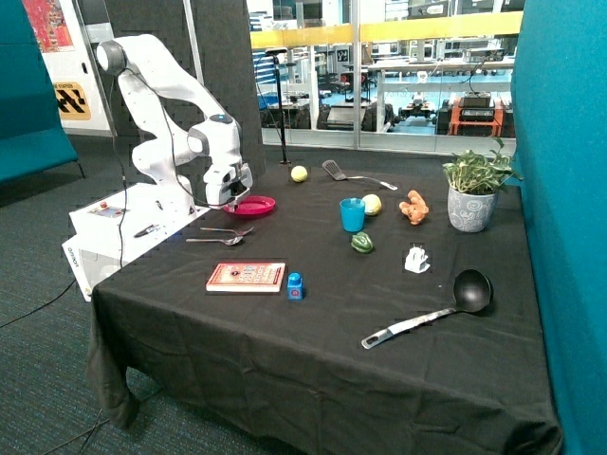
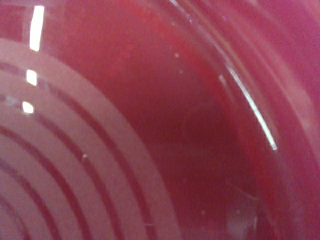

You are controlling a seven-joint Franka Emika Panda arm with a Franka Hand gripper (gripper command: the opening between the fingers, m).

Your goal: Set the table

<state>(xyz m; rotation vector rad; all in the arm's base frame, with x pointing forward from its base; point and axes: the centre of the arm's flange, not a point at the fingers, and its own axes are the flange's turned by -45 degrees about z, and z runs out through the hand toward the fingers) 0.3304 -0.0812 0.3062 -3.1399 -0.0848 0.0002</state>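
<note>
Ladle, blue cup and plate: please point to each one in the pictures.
Ladle (image 1: pixel 471 290), outside view, on its black bowl.
Blue cup (image 1: pixel 352 216), outside view, on its side wall.
Plate (image 1: pixel 263 204), outside view, on its red rim beside the gripper (image 1: pixel 228 197).

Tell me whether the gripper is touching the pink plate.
Cannot tell. In the outside view the gripper sits at the pink plate, hiding any contact; the wrist view shows only plate surface.
</note>
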